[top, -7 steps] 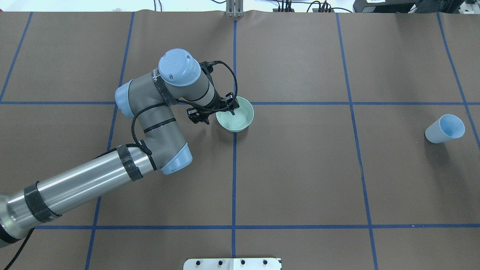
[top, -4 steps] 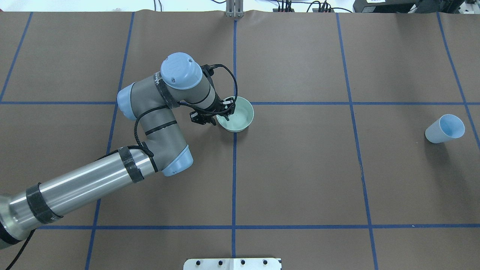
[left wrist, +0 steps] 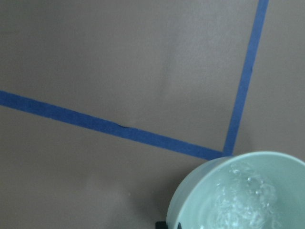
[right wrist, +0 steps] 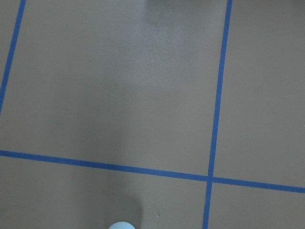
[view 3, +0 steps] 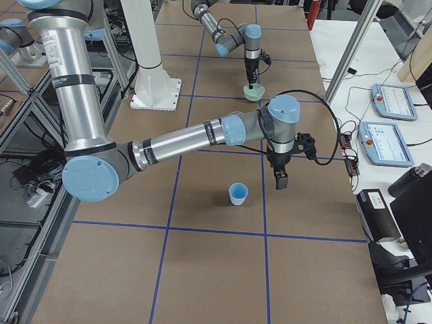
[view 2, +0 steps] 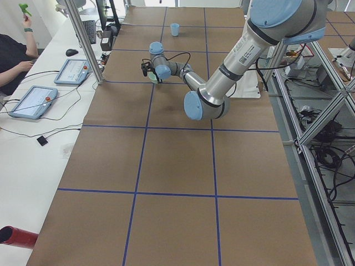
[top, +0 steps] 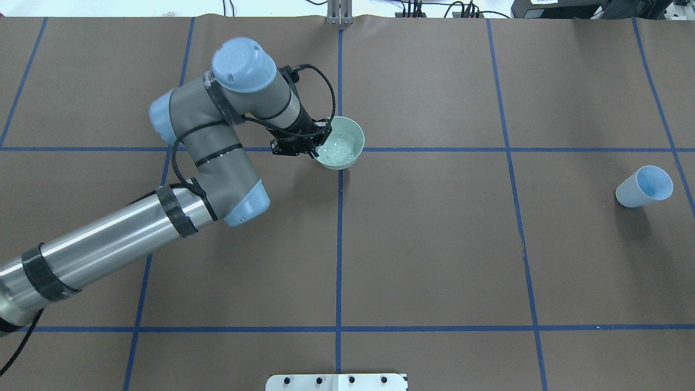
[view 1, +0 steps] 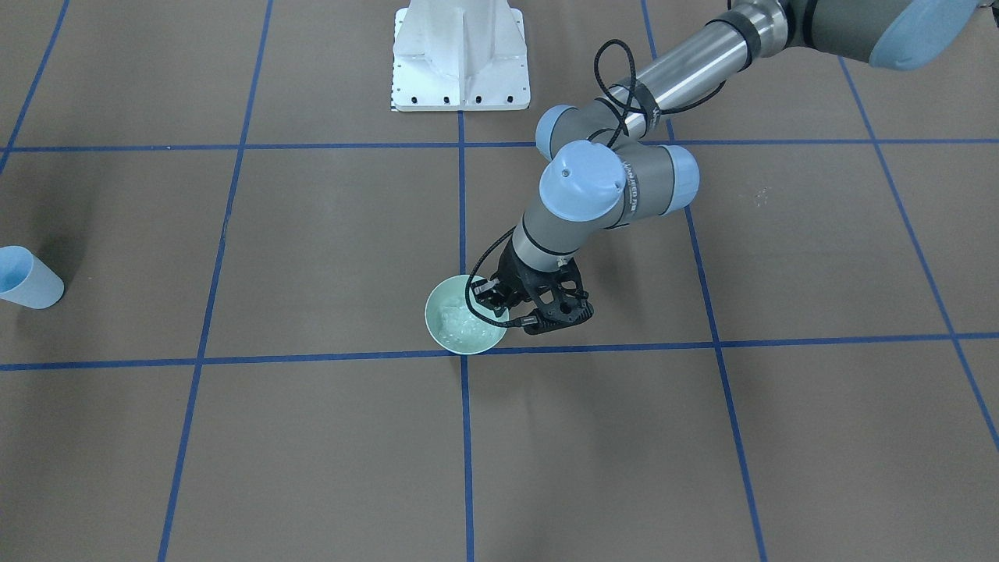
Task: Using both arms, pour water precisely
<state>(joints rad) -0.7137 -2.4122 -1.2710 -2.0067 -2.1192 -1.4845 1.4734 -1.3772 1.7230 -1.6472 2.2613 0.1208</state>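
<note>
My left gripper [top: 317, 145] is shut on the near-left rim of the pale green bowl [top: 347, 138], which looks raised a little off the paper. The water [top: 337, 147] shows as rippled glints inside it, also in the left wrist view [left wrist: 243, 200] and the front view [view 1: 456, 324]. My left gripper also shows in the front view [view 1: 493, 298]. The pale blue cup [top: 644, 186] stands at the far right. My right gripper [view 3: 280, 181] shows only in the right side view, pointing down just beside the cup [view 3: 237, 194]. I cannot tell whether it is open or shut.
Brown paper with a blue tape grid [top: 340, 244] covers the table. The white pedestal [view 1: 460, 55] stands at the robot's side of the table. Operator tablets [view 3: 388, 101] lie on a bench past the far table edge.
My left arm has moved farther from the robot and risen, carrying the bowl with it. The water, calm before, now ripples. The cup has not moved.
</note>
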